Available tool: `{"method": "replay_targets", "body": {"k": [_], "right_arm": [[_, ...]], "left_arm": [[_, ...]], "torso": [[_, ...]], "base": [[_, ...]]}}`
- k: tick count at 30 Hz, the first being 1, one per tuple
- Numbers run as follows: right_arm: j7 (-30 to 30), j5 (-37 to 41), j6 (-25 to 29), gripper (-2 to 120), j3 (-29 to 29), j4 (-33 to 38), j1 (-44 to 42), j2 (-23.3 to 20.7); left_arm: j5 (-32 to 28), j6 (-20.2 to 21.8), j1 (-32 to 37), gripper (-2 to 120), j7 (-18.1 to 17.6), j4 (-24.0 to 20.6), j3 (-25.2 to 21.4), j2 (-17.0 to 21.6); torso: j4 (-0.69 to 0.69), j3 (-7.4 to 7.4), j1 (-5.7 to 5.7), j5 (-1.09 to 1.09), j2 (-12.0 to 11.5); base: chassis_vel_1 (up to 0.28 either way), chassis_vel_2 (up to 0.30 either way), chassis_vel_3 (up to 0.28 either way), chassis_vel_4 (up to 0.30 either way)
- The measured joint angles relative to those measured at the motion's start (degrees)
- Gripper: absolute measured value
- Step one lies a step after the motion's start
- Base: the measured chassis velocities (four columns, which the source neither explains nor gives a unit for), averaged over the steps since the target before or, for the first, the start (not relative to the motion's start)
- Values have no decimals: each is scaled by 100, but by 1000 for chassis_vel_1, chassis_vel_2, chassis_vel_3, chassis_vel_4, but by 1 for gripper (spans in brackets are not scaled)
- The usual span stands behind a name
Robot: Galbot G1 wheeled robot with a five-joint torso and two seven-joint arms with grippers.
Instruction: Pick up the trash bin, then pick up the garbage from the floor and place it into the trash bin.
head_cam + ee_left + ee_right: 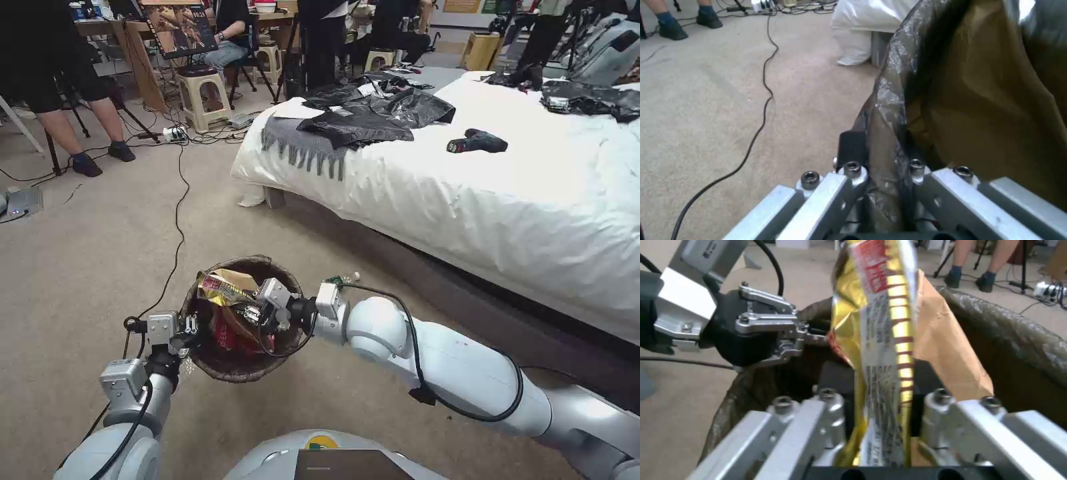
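The trash bin (233, 367), lined with a crinkled dark brown bag, hangs above the carpet. My left gripper (190, 330) is shut on its near-left rim; in the left wrist view the left gripper (885, 160) pinches the bag's folded edge (889, 100). My right gripper (257, 313) sits over the bin's mouth, opening around a piece of garbage, a yellow snack wrapper (223, 290). The right wrist view has the wrapper (880, 340) standing up between the right gripper's (882, 396) fingers. A tan paper bag (947, 356) and red packets (230, 337) lie inside the bin.
A white bed (500, 200) runs along the right, carrying grey-and-black clothing (360, 120) and a black tool (477, 141). A black cable (177, 220) snakes over the carpet to the left. Stools (203, 93) and standing people are at the back.
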Motion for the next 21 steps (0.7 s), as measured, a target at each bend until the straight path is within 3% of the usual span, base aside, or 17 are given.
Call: {"method": "replay_targets", "body": {"k": [21], "right_arm": [[271,43,4,98,211,332,-219,-169]], "left_arm": [[-46,-4,-55,0,13,60,-22,42]], "torso": [[0,0,0,0,0]], "base": [[0,0,0,0]]}}
